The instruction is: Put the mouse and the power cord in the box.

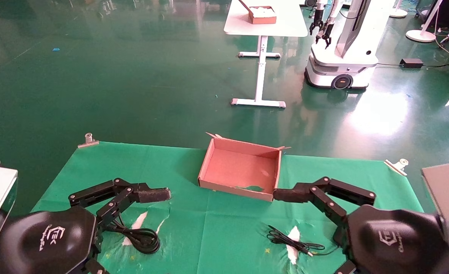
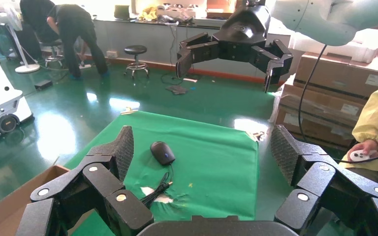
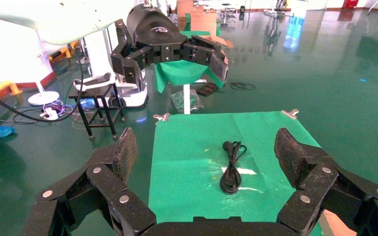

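Between the two grippers, just ahead of their fingertips, the box (image 1: 240, 170) sits empty, so nothing's done yet. Left gripper (image 2: 202, 147) and right gripper (image 3: 204, 147) both gape wide, holding nothing. The power cord (image 1: 142, 238) lies below the left fingers. The mouse (image 2: 162, 152) is hidden in the head view; only its cable shows.

Box (image 1: 240, 169) at frame centre: interior bare, top open. Green cloth (image 1: 216, 224) lower centre free between power cord (image 1: 140, 236) lower left and thin cable (image 1: 291, 241) lower right. Left gripper (image 1: 148, 195) and right gripper (image 1: 289, 195) flank the box's front corners.
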Controlling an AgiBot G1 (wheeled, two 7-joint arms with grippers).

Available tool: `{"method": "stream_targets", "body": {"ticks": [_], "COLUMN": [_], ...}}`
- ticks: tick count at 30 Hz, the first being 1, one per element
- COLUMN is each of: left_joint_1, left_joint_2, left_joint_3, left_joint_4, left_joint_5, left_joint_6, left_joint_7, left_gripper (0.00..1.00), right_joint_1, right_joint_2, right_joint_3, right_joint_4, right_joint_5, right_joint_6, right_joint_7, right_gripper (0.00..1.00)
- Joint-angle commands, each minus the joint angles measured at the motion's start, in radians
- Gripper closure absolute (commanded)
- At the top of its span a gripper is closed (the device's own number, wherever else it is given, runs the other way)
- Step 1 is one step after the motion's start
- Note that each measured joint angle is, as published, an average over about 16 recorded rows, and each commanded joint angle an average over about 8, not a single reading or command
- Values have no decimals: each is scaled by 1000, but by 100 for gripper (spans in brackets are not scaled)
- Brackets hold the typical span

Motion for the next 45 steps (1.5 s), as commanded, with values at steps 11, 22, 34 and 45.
{"method": "stream_targets", "body": {"ticks": [11, 22, 34, 45], "left_joint_1": [0, 0, 2, -152], "left_joint_2": [0, 0, -3, -8], "left_joint_3": [0, 0, -1, 146], "left_joint_4": [0, 0, -3, 9], "left_joint_5": [0, 0, 0, 282], "left_joint_6": [0, 0, 3, 79], "left_joint_7": [0, 0, 0, 2], "left_gripper": [0, 0, 0, 0], "right_joint_1": [0, 0, 0, -9], "right_joint_2": [0, 0, 0, 38], "right_joint_3": [0, 0, 0, -26], "right_joint_4": [0, 0, 0, -69], "right_joint_5": [0, 0, 0, -107], "right_joint_6": [0, 0, 0, -41], "right_joint_7": [0, 0, 0, -86], "right_gripper": [0, 0, 0, 0]}}
